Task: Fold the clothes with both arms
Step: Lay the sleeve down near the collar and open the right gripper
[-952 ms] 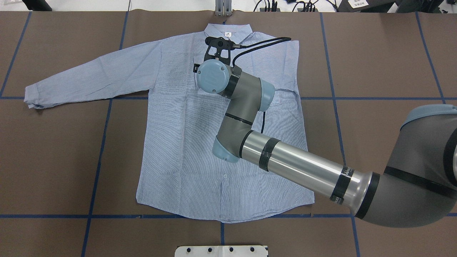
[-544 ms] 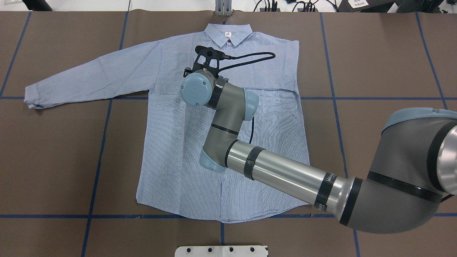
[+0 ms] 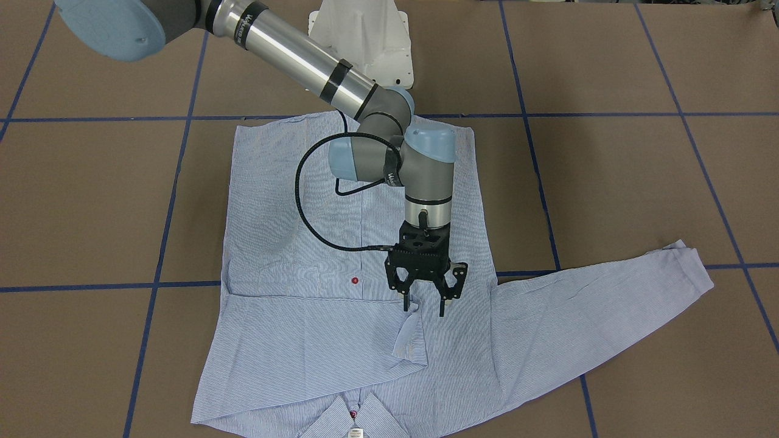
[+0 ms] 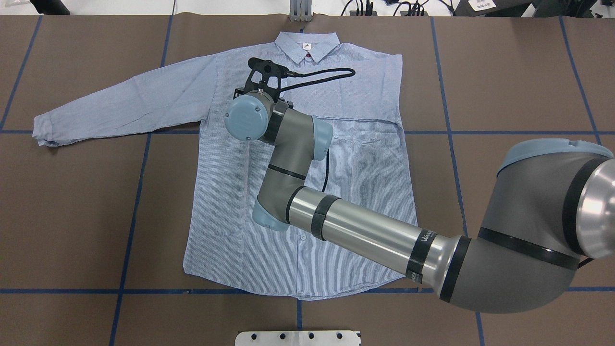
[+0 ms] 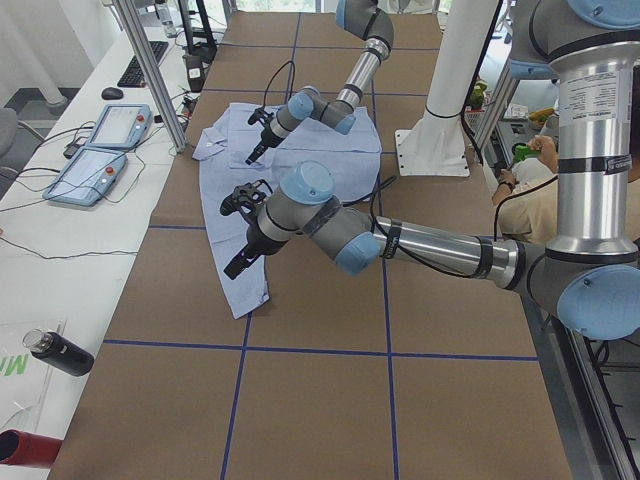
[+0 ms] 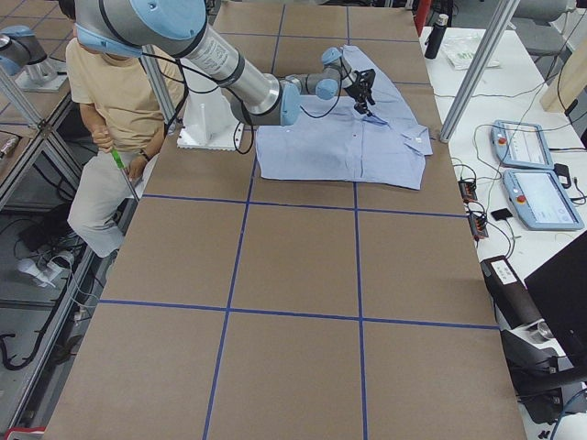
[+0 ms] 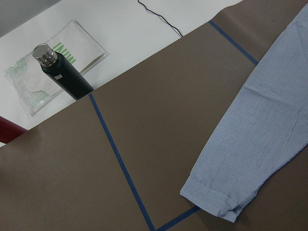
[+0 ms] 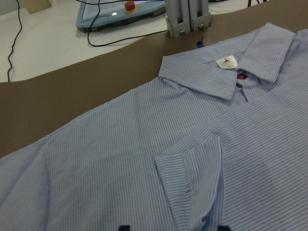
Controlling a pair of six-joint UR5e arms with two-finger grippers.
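Brown paper table (image 4: 72, 216) with a blue tape grid, and the pinstriped shirt (image 4: 230, 192) lies flat at centre frame, collar at the top. One sleeve cuff (image 3: 409, 331) is already folded across the chest. The right gripper (image 3: 424, 309) hovers just over it, jaws apart and empty. The long sleeve (image 4: 120, 108) at upper left is not yet folded, nor is the body. The left gripper (image 5: 236, 264) is by that sleeve's end, but I can't tell how its jaws stand. A black bottle (image 7: 65, 77) sits well apart from the shirt.

Your blue-and-white pinstriped shirt (image 4: 230, 202) lies flat, front up. Robot-right of the collar (image 4: 307, 43), one sleeve (image 3: 304, 340) is folded across the chest; the other sleeve (image 4: 120, 108) stretches out robot-left. The right arm (image 4: 365, 230) holds its right gripper (image 3: 425, 304) spread near the collar. The left arm (image 5: 430, 245) is over the outstretched cuff (image 7: 211, 199).
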